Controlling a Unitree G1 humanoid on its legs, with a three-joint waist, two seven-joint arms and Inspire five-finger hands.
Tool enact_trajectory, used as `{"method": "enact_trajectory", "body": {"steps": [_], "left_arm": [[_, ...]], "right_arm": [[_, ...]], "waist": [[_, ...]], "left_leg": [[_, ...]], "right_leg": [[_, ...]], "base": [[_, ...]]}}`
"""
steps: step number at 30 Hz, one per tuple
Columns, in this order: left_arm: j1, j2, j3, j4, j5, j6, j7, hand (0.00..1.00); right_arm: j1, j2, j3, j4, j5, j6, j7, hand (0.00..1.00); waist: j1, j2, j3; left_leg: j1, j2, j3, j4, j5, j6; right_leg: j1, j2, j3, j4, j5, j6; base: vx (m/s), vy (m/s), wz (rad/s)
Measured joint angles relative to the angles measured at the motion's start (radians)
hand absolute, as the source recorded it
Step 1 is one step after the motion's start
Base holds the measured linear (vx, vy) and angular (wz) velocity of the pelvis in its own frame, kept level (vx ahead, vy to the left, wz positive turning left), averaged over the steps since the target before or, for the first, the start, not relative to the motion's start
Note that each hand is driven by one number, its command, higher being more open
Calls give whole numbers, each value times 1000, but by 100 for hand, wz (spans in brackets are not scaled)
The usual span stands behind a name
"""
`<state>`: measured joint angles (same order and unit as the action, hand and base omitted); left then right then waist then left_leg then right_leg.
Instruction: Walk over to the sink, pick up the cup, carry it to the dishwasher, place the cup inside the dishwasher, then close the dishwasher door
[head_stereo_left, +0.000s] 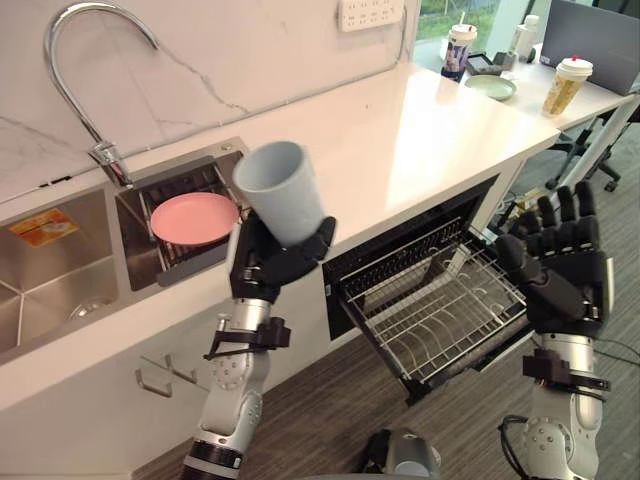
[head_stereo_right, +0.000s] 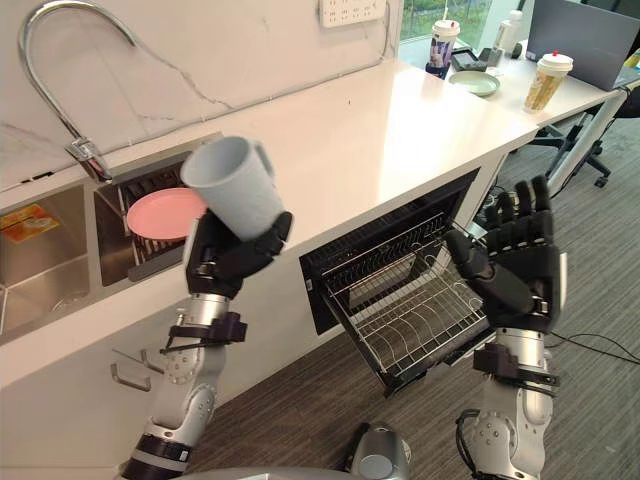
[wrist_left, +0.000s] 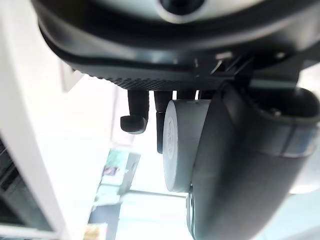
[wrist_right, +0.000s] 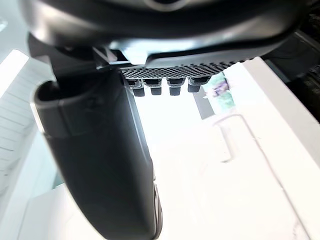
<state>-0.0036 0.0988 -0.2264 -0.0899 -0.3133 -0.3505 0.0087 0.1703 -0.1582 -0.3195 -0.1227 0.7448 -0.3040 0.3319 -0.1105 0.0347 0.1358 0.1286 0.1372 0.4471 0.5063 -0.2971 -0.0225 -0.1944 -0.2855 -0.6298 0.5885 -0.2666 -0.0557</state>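
Note:
A pale blue-grey cup is held up in my left hand, whose fingers and thumb curl round its base. The cup tilts, its mouth facing up and away, above the counter's front edge between the sink and the dishwasher. The dishwasher is open under the counter, with its wire rack pulled out and bare. My right hand is raised beside the rack's right end, fingers straight and upright, holding nothing.
A pink plate lies on a rack in the sink's right basin, under the curved tap. Paper drink cups, a green plate and other items stand at the counter's far right end. An office chair is beyond.

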Motion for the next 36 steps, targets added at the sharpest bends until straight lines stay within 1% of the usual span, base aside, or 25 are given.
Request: {"method": "enact_trajectory", "body": {"steps": [1, 2, 3, 4, 5, 6, 7, 8, 9, 10, 11, 12, 13, 14, 16, 17, 19, 22, 25, 26, 28, 30, 32, 36], "left_arm": [[1, 0, 1, 4, -1, 0, -2, 0], [4, 1, 5, 10, -2, 0, -4, 0], [16, 6, 6, 9, -3, -3, -11, 0], [19, 8, 5, 9, -3, -5, -15, 0], [26, 9, 5, 8, -3, -12, -21, 0], [29, 9, 5, 8, -3, -15, -32, 0], [30, 8, 4, 7, -2, -17, -37, 0], [31, 5, 2, 7, -1, -17, -45, 0], [31, -3, 2, 6, 0, -17, -49, 0], [33, -7, 2, 6, 0, -17, -48, 0], [32, -9, 2, 6, 2, -17, -47, 0], [27, -7, 2, 5, 8, -17, -44, 0], [14, -4, 2, 5, 20, -17, -36, 0], [7, -1, 2, 5, 20, -17, -33, 0], [2, 15, 7, 4, 20, -17, -14, 0], [2, 18, 9, 4, 20, -17, -10, 0], [1, 21, 25, -14, 20, -17, -10, 0], [1, 19, 29, -51, 15, -16, -13, 0], [1, 19, 22, -59, 21, -15, -16, 0], [-1, 18, 20, -59, 40, -15, -10, 0], [-7, 20, 15, -59, 80, -11, 1, 0], [-20, 24, -9, -58, 165, 8, 41, 0], [-31, 31, -27, -54, 234, 26, 63, 0], [-65, 39, -65, -11, 317, 72, 109, 0]], "right_arm": [[1, 0, 3, 2, 0, 5, 1, 100], [2, 0, 3, 4, -2, 10, 2, 100], [1, 0, 1, 14, -1, 10, 7, 100], [1, 0, -1, 15, -1, 10, 9, 100], [-4, 0, -2, 17, 0, 10, 17, 100], [-6, 1, 0, 17, 0, 11, 23, 100], [-6, 0, 2, 17, 0, 11, 25, 100], [-6, 0, 3, 18, 0, 15, 30, 100], [-7, -1, 5, 22, 2, 21, 38, 100], [-7, -3, 10, 24, 12, 28, 43, 100], [-6, -8, 16, 26, 34, 35, 54, 100], [-5, -7, 22, 28, 62, 44, 63, 100], [-5, -6, 28, 28, 95, 56, 78, 100], [-5, -5, 32, 28, 112, 66, 90, 100], [-5, 4, 63, 28, 157, 109, 147, 100], [-5, 6, 74, 28, 159, 120, 163, 100], [-7, 10, 112, 21, 159, 149, 231, 100], [-16, 12, 121, 4, 159, 185, 299, 100], [-19, 10, 133, -29, 160, 204, 325, 100], [-21, 9, 136, -52, 160, 218, 331, 100], [-24, 7, 153, -83, 161, 227, 335, 100], [-28, 3, 193, -109, 161, 236, 335, 100], [-40, 3, 234, -119, 160, 246, 334, 100], [-56, 4, 310, -133, 155, 256, 318, 100]], "waist": [[2, 5, 5], [13, 20, 15], [36, 21, 16], [44, 25, 13], [53, 21, 15], [60, 20, 14], [64, 22, 13], [64, 22, 12], [64, 30, 8], [64, 34, 4], [58, 45, -6], [47, 53, -15], [39, 51, -18], [38, 51, -18], [39, 50, -19], [39, 50, -20], [41, 49, -25], [44, 48, -25], [41, 47, -25], [39, 47, -25], [39, 47, -25], [39, 41, -27], [39, 36, -28], [40, 30, -26]], "left_leg": [[-27, 26, -1, 91, 12, 6], [-92, 80, -25, 281, 71, 18], [-137, 95, -69, 352, 38, -4], [-155, 92, -90, 347, 18, -4], [-190, 78, -112, 286, -10, 0], [-216, 58, -139, 170, -20, 2], [-225, 47, -153, 103, -18, -1], [-233, 33, -183, -30, -3, -23], [-232, 18, -190, -153, 65, -41], [-223, 13, -187, -190, 122, -40], [-203, 5, -182, -248, 233, -64], [-182, -15, -168, -279, 239, -60], [-163, -34, -159, -312, 244, -52], [-153, -41, -155, -326, 246, -49], [-110, -55, -144, -362, 247, -44], [-98, -58, -142, -369, 247, -43], [-74, -64, -138, -401, 246, -41], [-65, -64, -136, -431, 245, -40], [-44, -63, -127, -448, 245, -40], [-39, -63, -120, -454, 245, -40], [-36, -60, -105, -461, 245, -39], [-35, -59, -91, -466, 242, -36], [-35, -60, -80, -467, 239, -31], [-36, -67, -77, -467, 237, -25]], "right_leg": [[16, 7, 0, -5, -5, 2], [58, 29, 2, -32, -17, -6], [86, 47, 19, -56, -18, -6], [94, 48, 29, -65, -18, -6], [104, 48, 48, -78, -18, -5], [106, 44, 72, -91, -14, 1], [106, 41, 84, -94, -12, 5], [107, 32, 106, -99, -10, 22], [107, 23, 131, -99, -3, 49], [109, 21, 145, -103, 5, 68], [114, 19, 164, -117, 16, 92], [123, 10, 172, -133, 27, 112], [134, 3, 175, -167, 44, 131], [143, 2, 176, -186, 54, 137], [194, 10, 179, -260, 87, 153], [208, 12, 180, -278, 94, 155], [234, 21, 181, -320, 109, 164], [241, 33, 181, -350, 122, 167], [258, 43, 187, -376, 136, 168], [262, 47, 190, -388, 145, 167], [262, 55, 198, -411, 165, 164], [263, 65, 210, -442, 189, 163], [266, 70, 218, -466, 205, 167], [280, 77, 219, -512, 237, 172]], "base": [[100, -62, -6], [100, -24, -29], [86, -15, -40], [137, 47, -52], [130, 47, -50], [207, 87, -51], [152, 73, -53], [223, 135, -56], [186, 117, -57], [241, 146, -56], [238, 126, -38], [290, 171, -25], [243, 157, -8], [207, 158, -7], [173, 122, -11], [153, 85, -9], [131, 55, -2], [90, 18, 0], [59, 12, -12], [47, 36, -18], [30, 43, -21], [0, 42, -20], [-25, 40, -17], [-56, 32, -6]]}}
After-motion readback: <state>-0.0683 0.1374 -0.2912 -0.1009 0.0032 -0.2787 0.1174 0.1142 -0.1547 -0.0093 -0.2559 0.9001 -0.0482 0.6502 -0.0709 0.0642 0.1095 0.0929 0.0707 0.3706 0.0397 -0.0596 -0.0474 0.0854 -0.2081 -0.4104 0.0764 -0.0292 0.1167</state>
